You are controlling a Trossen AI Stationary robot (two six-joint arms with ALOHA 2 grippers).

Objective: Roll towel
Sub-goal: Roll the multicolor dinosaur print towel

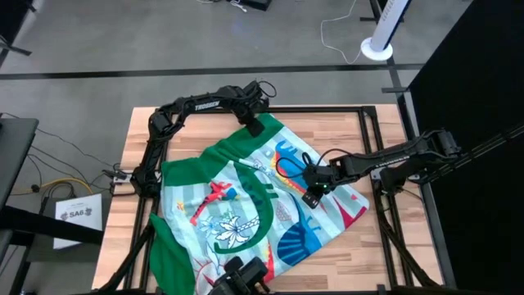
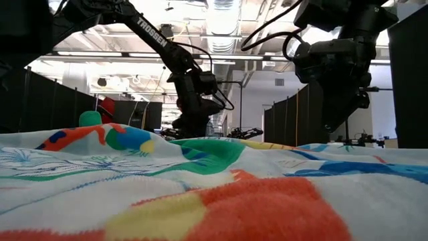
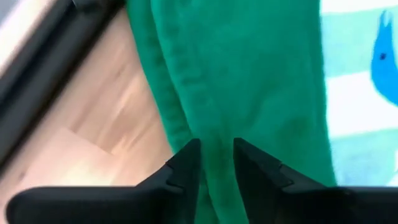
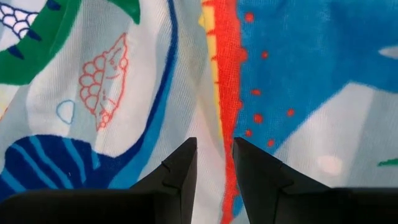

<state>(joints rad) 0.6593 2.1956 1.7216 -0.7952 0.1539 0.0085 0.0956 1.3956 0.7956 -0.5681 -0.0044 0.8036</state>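
The large soft beach towel [image 1: 246,205], green-bordered with a light-blue tropical print of white, red and orange motifs, lies spread and rumpled over the middle of the light wooden slatted table [image 1: 123,172], turned at an angle to it, with one green corner hanging toward the table's near left edge. In the low view its folds [image 2: 200,194] fill the foreground.

The left gripper [image 1: 252,124] sits at the towel's far green edge, near the table's far side. Its wrist view shows the two dark fingers [image 3: 186,165] set narrowly apart with a raised fold of the green hem [image 3: 217,124] running between them; the fingers are above this fold, not pinching it, with bare wood just beside it.

The right gripper [image 1: 311,197] is down over the towel's right-hand part, on the printed area. Its wrist view shows its dark fingers [image 4: 183,165] with only a narrow gap, over a crease where a red and yellow stripe [image 4: 224,81] meets a blue patch; whether cloth is truly caught between them cannot be told.

A black metal frame [image 1: 385,115] borders the table.
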